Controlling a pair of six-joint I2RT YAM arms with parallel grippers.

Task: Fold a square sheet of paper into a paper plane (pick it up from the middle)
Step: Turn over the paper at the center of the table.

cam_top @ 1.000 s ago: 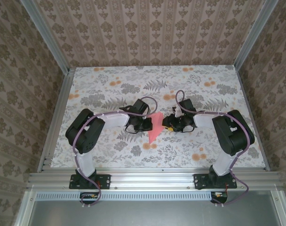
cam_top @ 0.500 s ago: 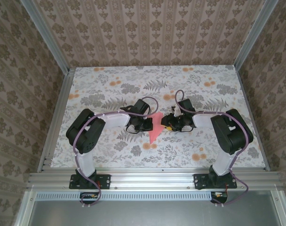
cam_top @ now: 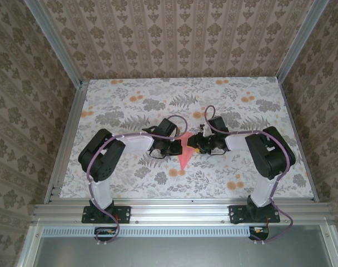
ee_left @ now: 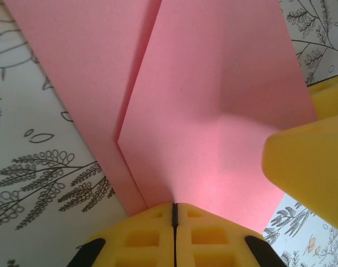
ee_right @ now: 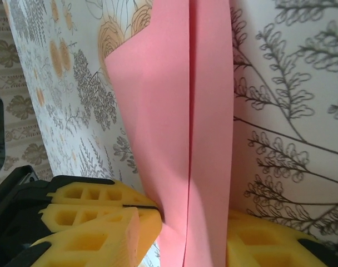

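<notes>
paper plane (cam_top: 183, 156) | left claw (ee_left: 174, 209) pinching it | right claw (ee_right: 184, 233) seemingly straddling

Paper plane (ee_right: 180, 111) runs up frame, long crease down its middle. Right gripper (ee_right: 185, 245) has yellow fingers spread, one either side of plane's lower end. Left gripper (ee_right: 149, 207) is at left, fingers pressed together, nipping plane's left edge. Floral table (ee_right: 291, 111) behind.
</notes>
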